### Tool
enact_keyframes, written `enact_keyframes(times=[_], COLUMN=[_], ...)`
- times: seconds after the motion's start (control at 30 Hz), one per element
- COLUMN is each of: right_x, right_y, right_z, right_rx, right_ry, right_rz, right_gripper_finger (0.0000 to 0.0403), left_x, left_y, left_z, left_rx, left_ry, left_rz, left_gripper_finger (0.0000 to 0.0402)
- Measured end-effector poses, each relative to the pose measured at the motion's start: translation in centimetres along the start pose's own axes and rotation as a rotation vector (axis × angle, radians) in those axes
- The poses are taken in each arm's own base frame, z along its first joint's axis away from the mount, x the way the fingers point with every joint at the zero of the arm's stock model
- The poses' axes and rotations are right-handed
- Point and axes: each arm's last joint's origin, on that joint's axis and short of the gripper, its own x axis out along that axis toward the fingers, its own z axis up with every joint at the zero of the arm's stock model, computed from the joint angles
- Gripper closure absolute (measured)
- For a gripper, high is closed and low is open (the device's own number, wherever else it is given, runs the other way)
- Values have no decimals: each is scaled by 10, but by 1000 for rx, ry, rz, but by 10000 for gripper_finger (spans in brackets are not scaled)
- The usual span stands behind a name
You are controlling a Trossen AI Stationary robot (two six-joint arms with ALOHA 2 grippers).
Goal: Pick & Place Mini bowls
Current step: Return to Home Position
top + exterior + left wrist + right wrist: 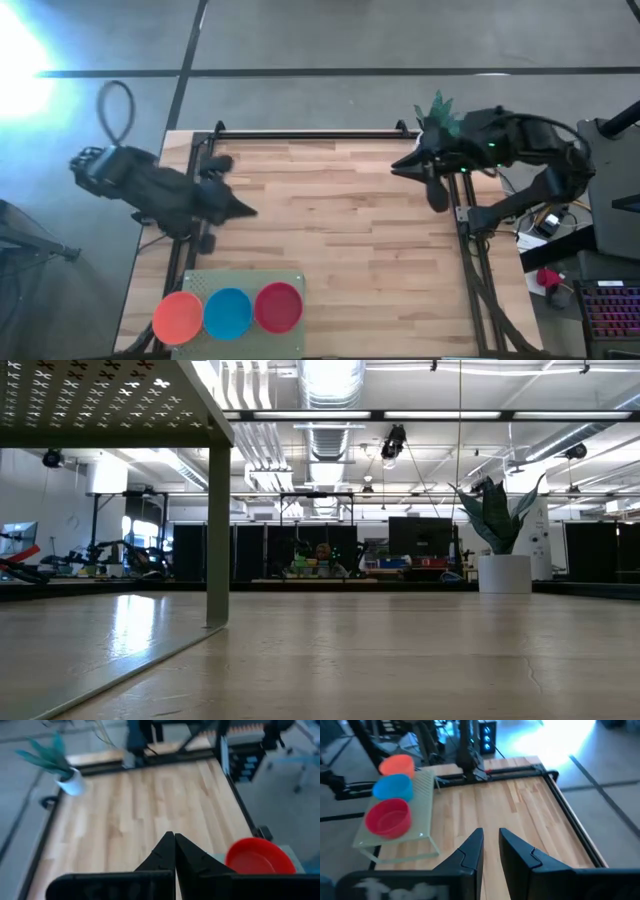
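now homing, i judge. left gripper (174, 840) jaws pressed together, empty; right gripper (490, 833) jaws slightly parted, empty. orange stack (178, 316), blue stack (228, 312), red stack (279, 306) sit on the shelf (250, 279), off to the side of the left jaws, nearer that arm.

Table top (340, 230): centre and lower right of the high view open wood, wide passage. Lower left blocked by raised shelf (245, 278) carrying orange bowls (177, 315), blue bowls (228, 311) and red bowls (279, 306). Left arm (165, 190) overhangs left edge. Right arm (500, 140) and potted plant (440, 108) crowd upper right corner. Low view: gap under shelf, shelf leg (218, 530) left of centre.
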Motion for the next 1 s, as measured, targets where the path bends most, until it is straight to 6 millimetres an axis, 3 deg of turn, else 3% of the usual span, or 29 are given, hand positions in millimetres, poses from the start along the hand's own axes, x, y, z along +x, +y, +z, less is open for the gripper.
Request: enact_keyframes(times=[0.17,0.4,0.6,1.0], right_x=[-17,-38,-59,-90], right_y=[7,11,7,-5], right_z=[-1,-5,-11,-47], right_rx=[-78,-162,-200,-133], right_ry=[-54,-101,-150,-284], right_rz=[48,93,96,169], right_gripper_finger=[364,394,394,394], left_x=[-37,-69,-88,-117], left_y=[15,28,37,53], left_z=[-7,-23,-42,-91], left_rx=[-20,-10,-24,-98], left_ry=[-101,-173,-211,-400], left_rz=[78,92,96,87], left_gripper_finger=[401,401,401,401])
